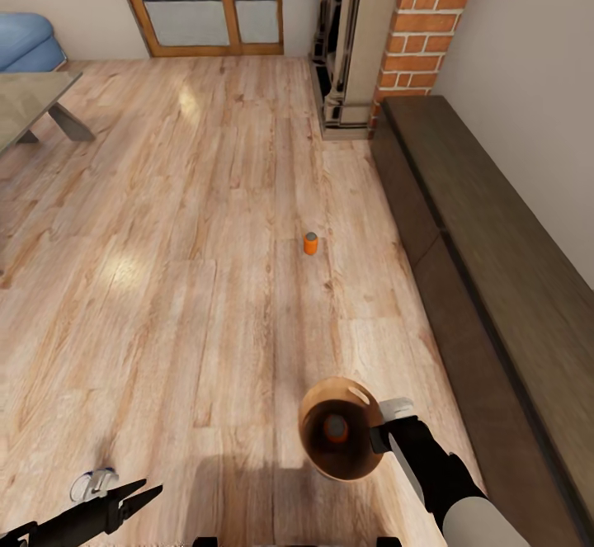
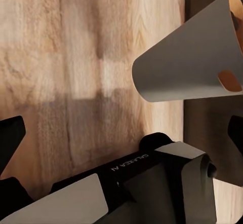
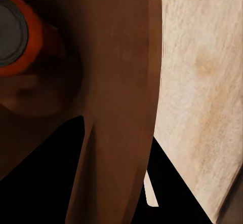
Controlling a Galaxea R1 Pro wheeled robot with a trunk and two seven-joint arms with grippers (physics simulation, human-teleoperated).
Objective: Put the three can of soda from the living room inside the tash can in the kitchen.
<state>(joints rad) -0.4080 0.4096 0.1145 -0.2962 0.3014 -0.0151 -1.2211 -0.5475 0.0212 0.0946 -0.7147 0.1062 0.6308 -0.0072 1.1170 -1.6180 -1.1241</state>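
Head view: my right gripper (image 1: pixel 381 431) clamps the rim of the round off-white, brown-lined trash bin (image 1: pixel 340 440), which holds one orange soda can (image 1: pixel 335 427). A second orange can (image 1: pixel 310 242) stands on the pale plank floor (image 1: pixel 165 283), well ahead, near the long dark cabinet (image 1: pixel 495 283). I judge collection is under way; next I drive forward, left gripper (image 1: pixel 136 499) low and parted, empty.

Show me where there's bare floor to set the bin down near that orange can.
Bare planks ring the orange can: a wide stretch lies between it and the glass coffee table, and another between it and the trash can held by the right gripper. Toward the long dark cabinet the strip is narrower. The left gripper hangs empty.
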